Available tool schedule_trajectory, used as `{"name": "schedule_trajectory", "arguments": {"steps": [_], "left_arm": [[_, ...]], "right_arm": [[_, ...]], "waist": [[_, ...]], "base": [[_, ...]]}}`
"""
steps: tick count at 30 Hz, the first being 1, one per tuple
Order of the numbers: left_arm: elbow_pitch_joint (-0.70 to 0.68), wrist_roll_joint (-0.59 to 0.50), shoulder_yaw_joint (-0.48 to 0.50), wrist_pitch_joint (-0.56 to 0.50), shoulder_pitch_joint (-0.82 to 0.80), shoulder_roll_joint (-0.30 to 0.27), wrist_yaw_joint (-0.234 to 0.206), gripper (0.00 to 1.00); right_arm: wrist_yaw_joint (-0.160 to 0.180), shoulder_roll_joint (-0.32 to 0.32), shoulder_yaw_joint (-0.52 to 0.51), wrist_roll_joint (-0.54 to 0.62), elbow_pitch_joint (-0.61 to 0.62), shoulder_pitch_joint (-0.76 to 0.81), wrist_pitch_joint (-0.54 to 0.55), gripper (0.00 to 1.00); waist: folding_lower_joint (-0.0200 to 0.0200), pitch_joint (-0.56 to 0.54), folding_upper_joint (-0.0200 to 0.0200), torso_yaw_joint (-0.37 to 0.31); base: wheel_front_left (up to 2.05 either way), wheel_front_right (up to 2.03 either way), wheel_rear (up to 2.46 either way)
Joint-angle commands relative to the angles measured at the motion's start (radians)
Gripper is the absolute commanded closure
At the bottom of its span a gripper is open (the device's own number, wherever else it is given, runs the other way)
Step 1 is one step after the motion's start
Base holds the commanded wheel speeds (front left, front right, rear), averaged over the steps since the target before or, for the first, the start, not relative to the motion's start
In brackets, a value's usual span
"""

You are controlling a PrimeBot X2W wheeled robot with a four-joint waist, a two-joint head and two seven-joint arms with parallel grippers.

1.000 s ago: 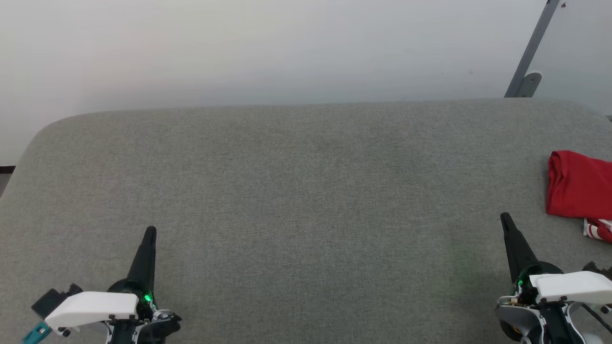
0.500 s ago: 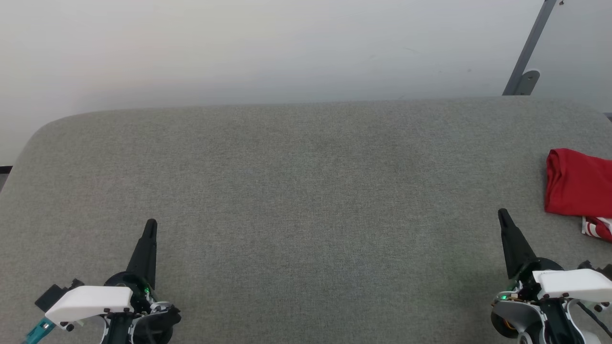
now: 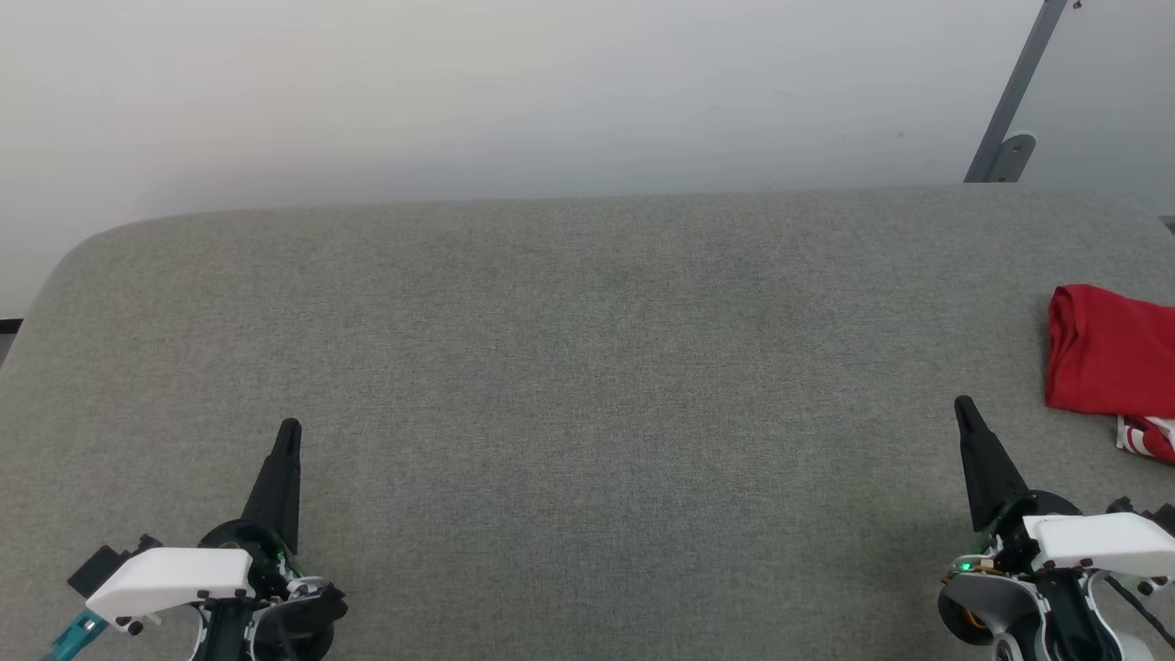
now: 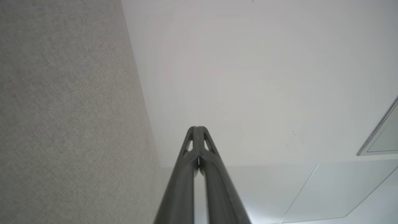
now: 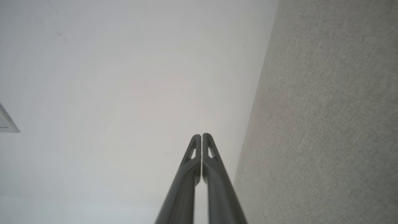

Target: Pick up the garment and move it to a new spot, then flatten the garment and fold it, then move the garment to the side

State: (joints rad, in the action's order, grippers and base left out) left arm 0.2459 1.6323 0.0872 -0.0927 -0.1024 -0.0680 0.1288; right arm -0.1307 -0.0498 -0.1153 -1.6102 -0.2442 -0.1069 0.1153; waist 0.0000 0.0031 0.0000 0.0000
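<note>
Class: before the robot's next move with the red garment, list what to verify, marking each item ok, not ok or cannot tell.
1. Left gripper shut, holding nothing: ok.
2. Right gripper shut, holding nothing: ok.
3. Garment lying on the table, apart from both grippers: ok.
4. Whole garment inside the head view: not ok, cut off at the edge.
5. Garment neatly folded throughout: cannot tell.

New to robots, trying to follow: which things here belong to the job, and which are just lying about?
In the job: red garment, left gripper, right gripper (both shut, holding nothing).
Just there: grey padded table, slanted metal strut, white wall.
</note>
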Motion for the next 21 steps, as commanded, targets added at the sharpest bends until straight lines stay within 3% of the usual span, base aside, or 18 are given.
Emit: {"name": "schedule_trajectory", "arguments": {"steps": [1, 21], "left_arm": [[0.000, 0.002, 0.004, -0.005, -0.011, -0.001, 0.003, 1.00], [0.000, -0.004, 0.009, -0.009, -0.012, 0.004, 0.003, 1.00]], "right_arm": [[0.000, 0.002, 0.000, -0.003, -0.003, -0.005, 0.002, 1.00], [0.000, 0.002, 0.000, -0.004, -0.003, -0.005, 0.001, 1.00]], "waist": [[0.0000, 0.000, 0.0000, 0.000], [0.0000, 0.000, 0.0000, 0.000]], "base": [[0.00, 0.00, 0.00], [0.00, 0.00, 0.00]]}}
